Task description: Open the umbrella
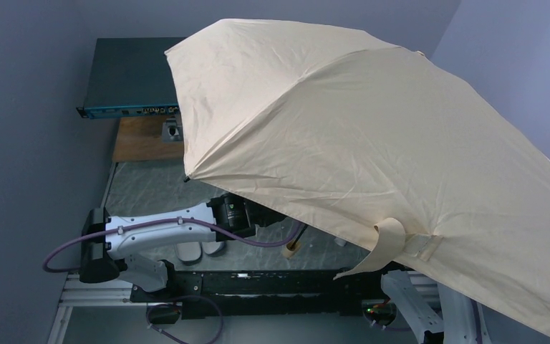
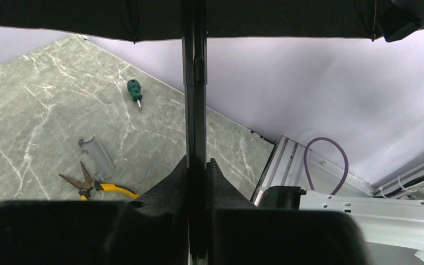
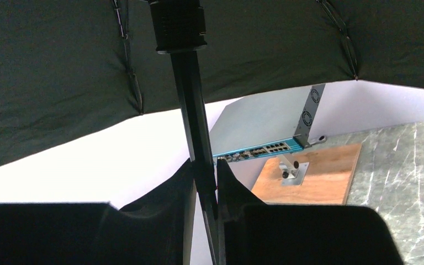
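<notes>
Clamped tight in left gripper (image 2: 196, 168) and right gripper (image 3: 204, 179): stiff shaft (image 2: 194, 83), best hold; umbrella (image 1: 344, 129) light, canopy soft.

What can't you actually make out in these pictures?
- Right wrist view: whether the right claw truly pinches the shaft; too tight to tell.
- Top view: the umbrella canopy covers that claw and much of the table; the frame crops its edge.
- Left wrist view: the left claw hides part of the pliers.
</notes>
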